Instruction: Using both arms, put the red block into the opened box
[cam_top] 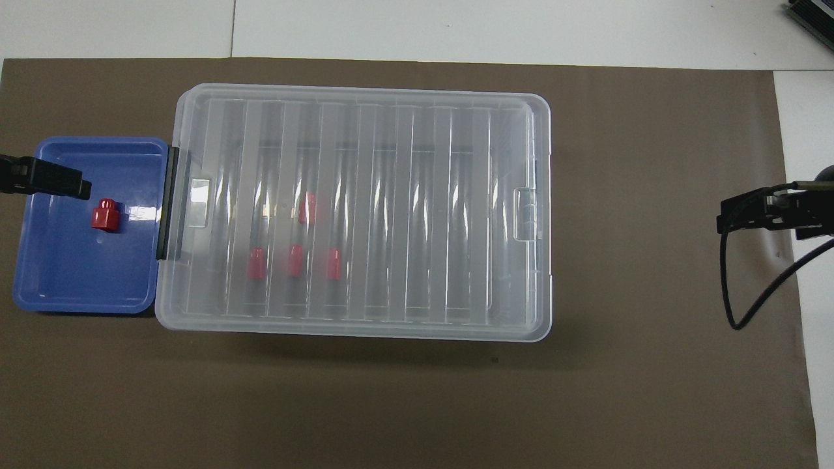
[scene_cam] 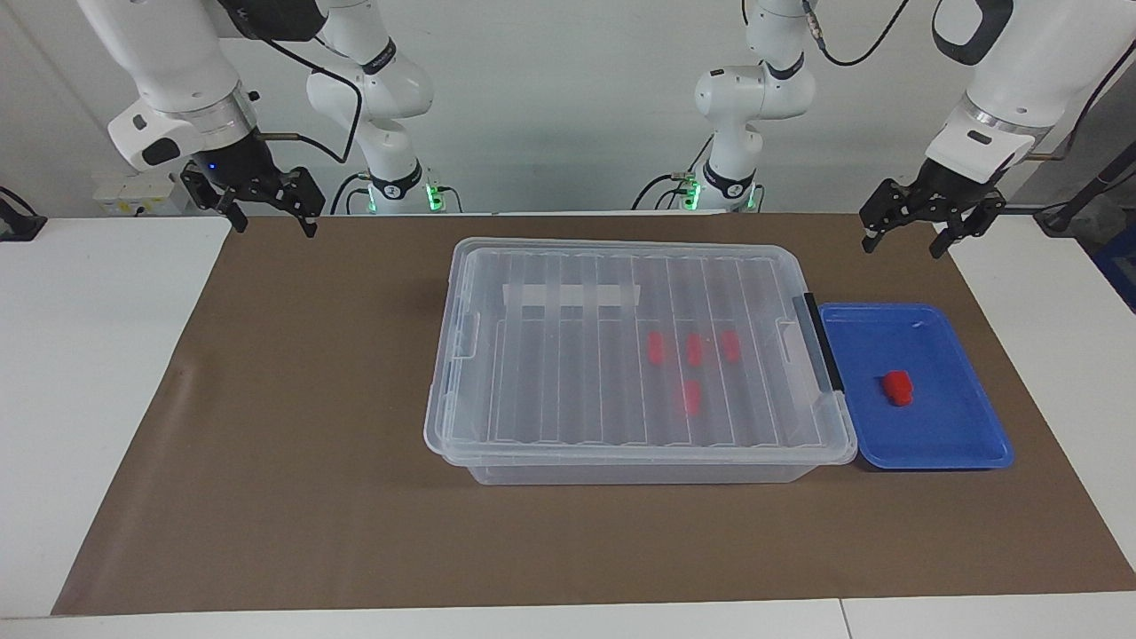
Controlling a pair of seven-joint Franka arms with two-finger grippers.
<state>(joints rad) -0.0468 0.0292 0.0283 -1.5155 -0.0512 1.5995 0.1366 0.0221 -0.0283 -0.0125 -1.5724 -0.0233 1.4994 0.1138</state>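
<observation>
We see the box [scene_cam: 621,355] lying in the middle of the brown mat [scene_cam: 266,444] on the counter [scene_cam: 89,399], its ribbed clear lid [cam_top: 365,208] on it and the black latch [scene_cam: 822,342] at the end toward the left arm. Through the lid we make out four red blocks [scene_cam: 692,351] inside, three in a row and one farther from the robots.

Touching the latch end of the box sits a shallow blue tray [scene_cam: 958,444]. In it lies the red block [scene_cam: 897,388], alone and apart from the tray walls.

Our left gripper [scene_cam: 905,235] hangs in the air over the mat's edge near the left arm's base, fingers apart and holding nothing. In the overhead view its tip shows over the tray's outer end. Our right gripper [scene_cam: 271,216] hangs over the mat's corner at the right arm's end, well apart from the box, fingers apart and empty too.
</observation>
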